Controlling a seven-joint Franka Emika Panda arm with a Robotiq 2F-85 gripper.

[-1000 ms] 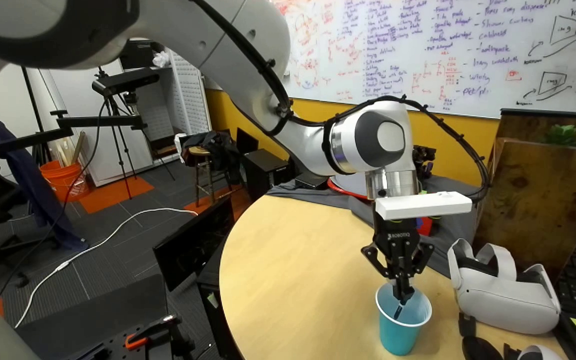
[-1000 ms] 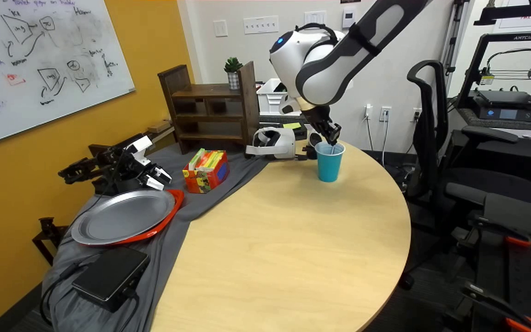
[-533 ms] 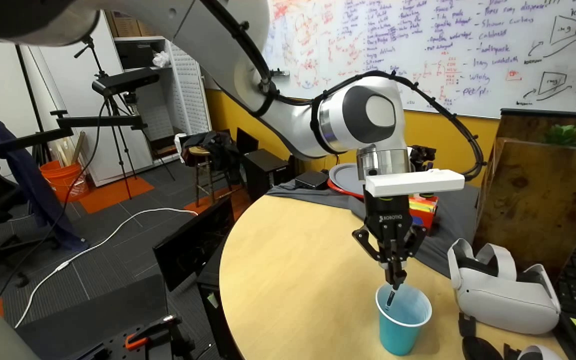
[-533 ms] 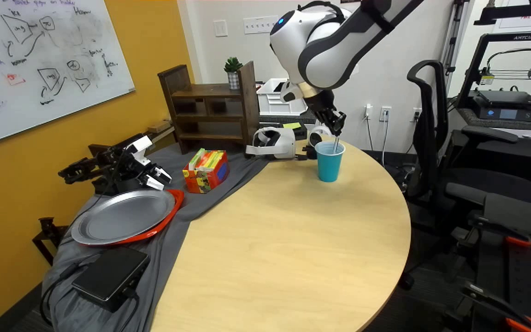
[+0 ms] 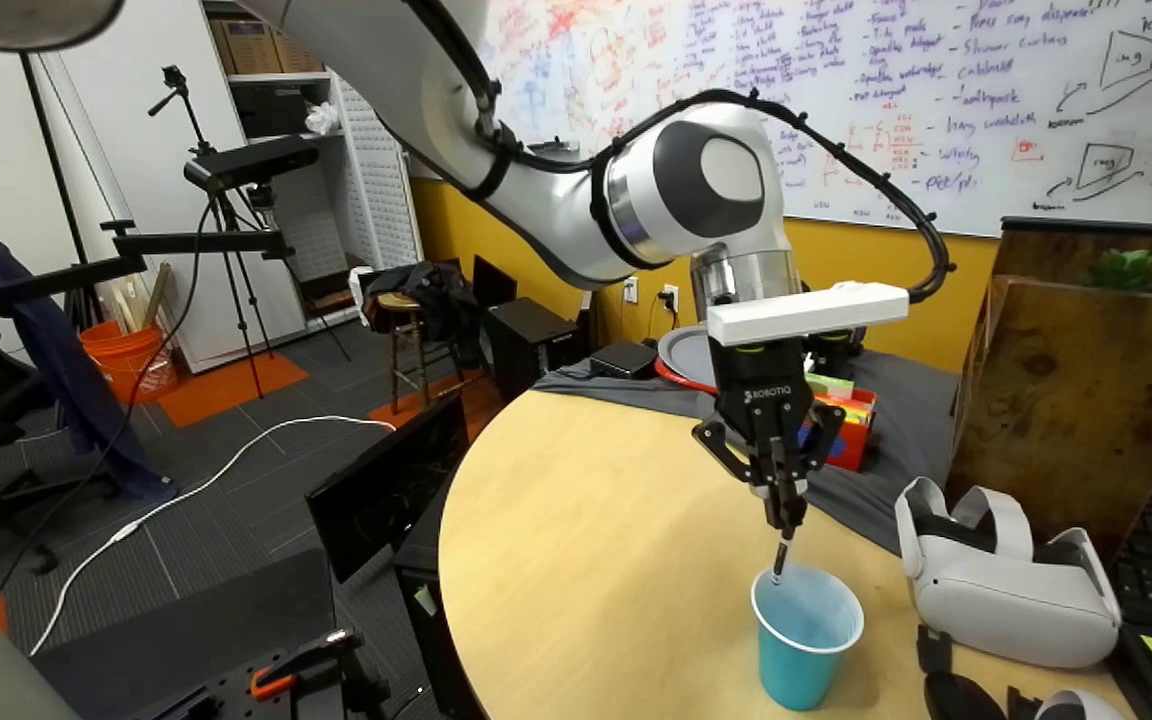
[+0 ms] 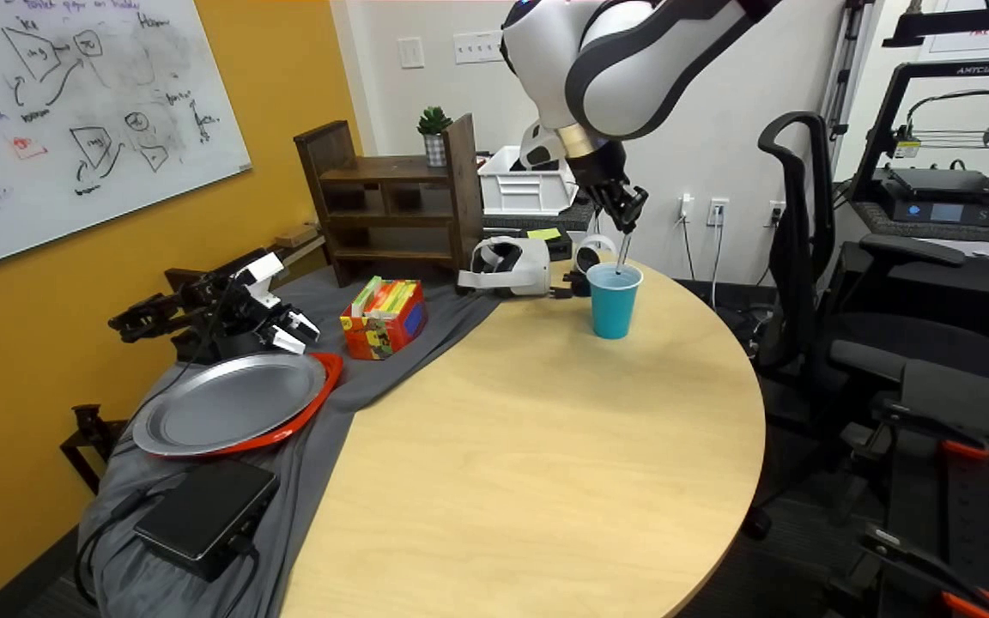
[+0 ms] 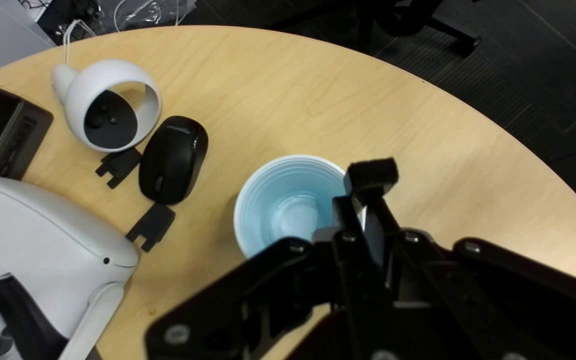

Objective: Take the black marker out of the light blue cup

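I see the hand (image 5: 786,514) pinching the marker (image 5: 782,557), which hangs below it, its end near the rim of the cup (image 5: 799,678), so swinging sideways too soon might tip the cup.

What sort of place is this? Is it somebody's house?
Probably not: it looks like a robot lab or workroom, with a scribbled-on whiteboard, what seems to be a 3D printer, and a robot arm.

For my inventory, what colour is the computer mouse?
The mouse is black, clearest in the wrist view.
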